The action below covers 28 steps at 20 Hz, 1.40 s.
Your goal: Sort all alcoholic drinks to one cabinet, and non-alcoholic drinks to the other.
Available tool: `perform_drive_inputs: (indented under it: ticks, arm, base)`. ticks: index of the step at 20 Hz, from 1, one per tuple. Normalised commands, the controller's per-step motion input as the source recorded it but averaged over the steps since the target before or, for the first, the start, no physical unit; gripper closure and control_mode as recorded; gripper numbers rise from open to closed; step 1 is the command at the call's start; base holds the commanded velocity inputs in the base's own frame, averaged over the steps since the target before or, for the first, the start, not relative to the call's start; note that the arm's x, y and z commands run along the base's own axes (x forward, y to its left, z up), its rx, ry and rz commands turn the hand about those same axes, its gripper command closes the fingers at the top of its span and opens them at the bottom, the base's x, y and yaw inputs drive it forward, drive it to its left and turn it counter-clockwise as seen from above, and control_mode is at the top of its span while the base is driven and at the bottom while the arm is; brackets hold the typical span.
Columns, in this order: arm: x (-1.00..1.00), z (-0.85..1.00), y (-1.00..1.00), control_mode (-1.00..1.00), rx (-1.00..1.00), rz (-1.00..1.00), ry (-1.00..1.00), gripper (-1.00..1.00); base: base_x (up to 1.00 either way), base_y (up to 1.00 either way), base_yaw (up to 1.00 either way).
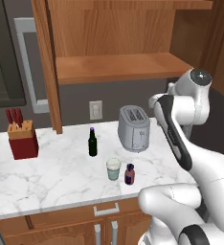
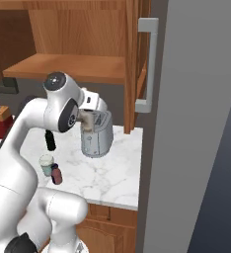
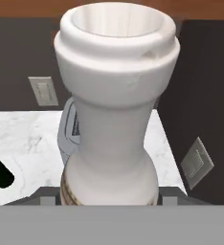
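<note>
A pale whitish bottle with a brownish lower body stands close up in the hand view, and my gripper is shut on its base. In the right base view the gripper holds this bottle above the counter, in front of the toaster's upper part. The dark green bottle with a purple cap stands upright mid-counter. Nearer the front edge, the teal cup and the short purple bottle stand side by side, apart from the gripper.
A grey toaster sits at the back right of the marble counter. A red knife block stands at the left. An open wooden cabinet shelf hangs above, its door swung out. A tall grey panel bounds the right.
</note>
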Motion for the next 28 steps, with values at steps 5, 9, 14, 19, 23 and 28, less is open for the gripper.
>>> perform_drive_inputs:
  ticks: [5, 9, 14, 19, 23, 28]
  arm:
    - [0.00, 1.00, 0.04, -1.00, -0.01, 0.00, -0.06, 1.00]
    - [0.15, 1.00, 0.03, -1.00, 0.00, 0.00, -0.07, 1.00]
    - [0.46, 0.98, 0.00, -1.00, 0.00, 0.00, -0.12, 1.00]
    - [0.65, 0.66, 0.00, -1.00, 0.00, 0.00, -0.10, 1.00]
    - [1.00, -0.12, 0.00, -1.00, -0.01, 0.00, 0.00, 1.00]
    - [1.00, -0.36, 0.00, -1.00, -0.05, 0.00, 0.00, 1.00]
  base:
    - [0.00, 0.00, 0.00]
    - [0.00, 0.00, 0.00]
    - [0.00, 0.00, 0.00]
    - [0.00, 0.00, 0.00]
    - [0.00, 0.00, 0.00]
    - [0.00, 0.00, 0.00]
